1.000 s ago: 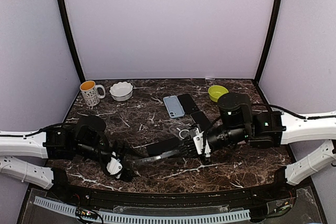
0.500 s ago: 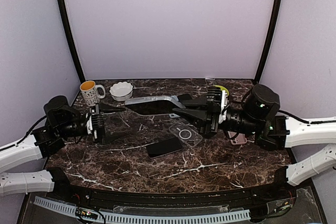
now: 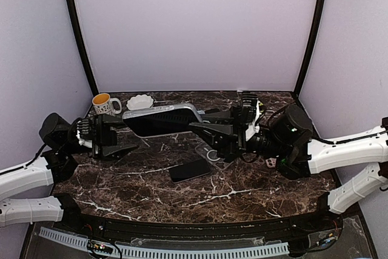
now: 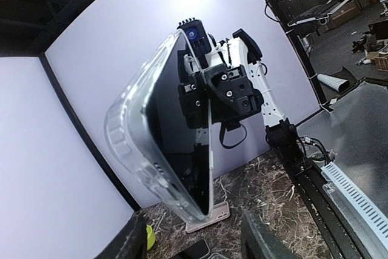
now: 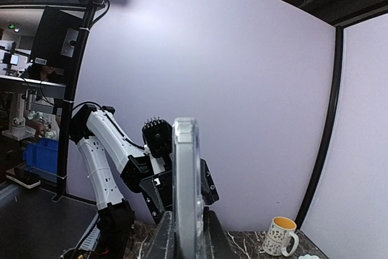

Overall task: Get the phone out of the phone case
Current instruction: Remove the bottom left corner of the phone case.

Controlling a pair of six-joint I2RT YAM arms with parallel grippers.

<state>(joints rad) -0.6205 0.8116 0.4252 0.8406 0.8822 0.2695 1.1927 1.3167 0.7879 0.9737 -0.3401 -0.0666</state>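
Dark marble tabletop (image 3: 242, 195), lilac walls (image 3: 194, 28), and we've got the dark phone (image 3: 151, 127) sitting inside its clear plastic phone case (image 3: 163, 111), held up in the air by the right gripper (image 3: 203, 128), which is clamped on one end (edge-on in its own camera). Our left gripper (image 3: 124, 137) hangs just beside the other end, jaws apart, gripping nothing.

We are holding both arms raised and reaching inward, so that our two hands are facing each other across the middle. Our left hand (image 3: 123, 136) is keeping its fingers (image 4: 132, 244) spread apart and gripping nothing, while our right hand (image 3: 200, 127) is pinching its fingers (image 5: 163, 241) tightly closed.
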